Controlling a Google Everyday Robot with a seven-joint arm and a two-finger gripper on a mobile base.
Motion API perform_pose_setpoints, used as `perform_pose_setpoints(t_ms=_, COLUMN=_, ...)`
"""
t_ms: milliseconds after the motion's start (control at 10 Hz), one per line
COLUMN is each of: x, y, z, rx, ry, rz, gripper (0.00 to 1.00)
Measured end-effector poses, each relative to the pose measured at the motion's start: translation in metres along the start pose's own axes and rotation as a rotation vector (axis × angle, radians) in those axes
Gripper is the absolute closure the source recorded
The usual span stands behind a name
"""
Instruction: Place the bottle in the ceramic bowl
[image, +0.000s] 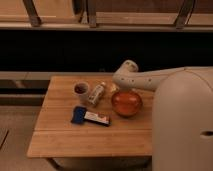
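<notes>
The bottle (97, 93), small, slim and pale with a light label, lies tilted on the wooden table (75, 142) between the cup and the bowl. The ceramic bowl (126, 102), round and glossy orange-red, sits just right of it. My gripper (113, 87) hangs down from the pale arm (150, 77), which comes in from the right. It is low over the table, at the bowl's far rim, to the right of the bottle. It holds nothing that I can make out.
A small pale cup (81, 90) with a dark inside stands left of the bottle. A flat blue-and-white box (90, 116) lies in front of them. My large pale body (182, 125) fills the right side. A dark shelf and rails run behind the table.
</notes>
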Motion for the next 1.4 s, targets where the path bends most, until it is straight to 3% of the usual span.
perform_pose_setpoints(t_ms=200, x=-0.009, y=0.018, z=0.021, rx=-0.008, ry=0.009, rz=-0.073, gripper=0.2)
perform_pose_setpoints(t_ms=600, x=-0.041, y=0.068, z=0.062, rx=-0.085, ry=0.027, rz=-0.218, gripper=0.2)
perform_pose_setpoints(t_ms=1000, x=-0.07, y=0.124, z=0.057, rx=-0.152, ry=-0.008, rz=-0.369, gripper=0.2)
perform_pose_setpoints(t_ms=1400, x=-0.065, y=0.14, z=0.067, rx=-0.217, ry=0.019, rz=-0.371, gripper=0.2)
